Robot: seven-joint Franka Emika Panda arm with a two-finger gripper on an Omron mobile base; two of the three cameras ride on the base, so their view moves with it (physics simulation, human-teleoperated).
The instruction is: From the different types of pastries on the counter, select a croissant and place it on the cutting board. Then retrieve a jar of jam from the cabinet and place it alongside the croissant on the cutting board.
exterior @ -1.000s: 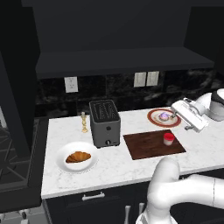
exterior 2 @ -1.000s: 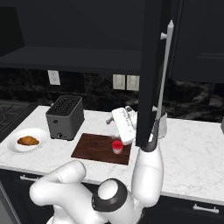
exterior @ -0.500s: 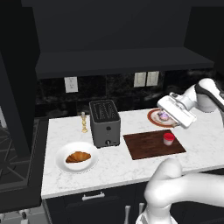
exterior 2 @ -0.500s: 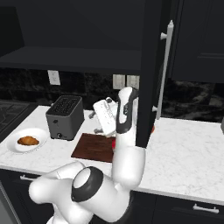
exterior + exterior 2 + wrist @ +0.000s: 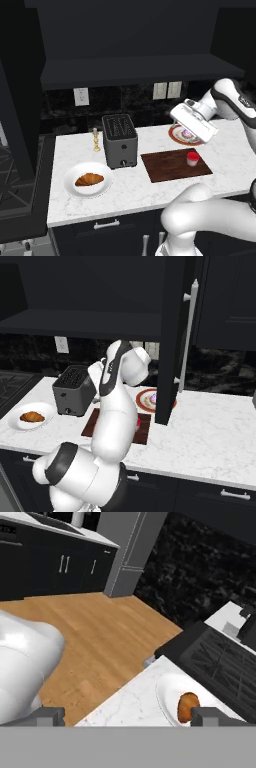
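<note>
White marble desk: golden-brown crescent croissant [image 5: 90, 179] sits on round white plate [image 5: 73, 189] at 8 o'clock; gripper [image 5: 127, 716] open, empty — descend centred over it.

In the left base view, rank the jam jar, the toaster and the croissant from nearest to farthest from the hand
1. Small red-lidded jam jar, on the board's right end, just below the hand.
2. Dark grey toaster, left of the board.
3. Golden-brown croissant, on the far-left white plate.

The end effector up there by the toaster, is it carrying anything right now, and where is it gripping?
Nothing is held. In the hand view the end effector is open with an empty gap between its tips. The croissant lies on its white plate, and the jam jar stands on the cutting board.
</note>
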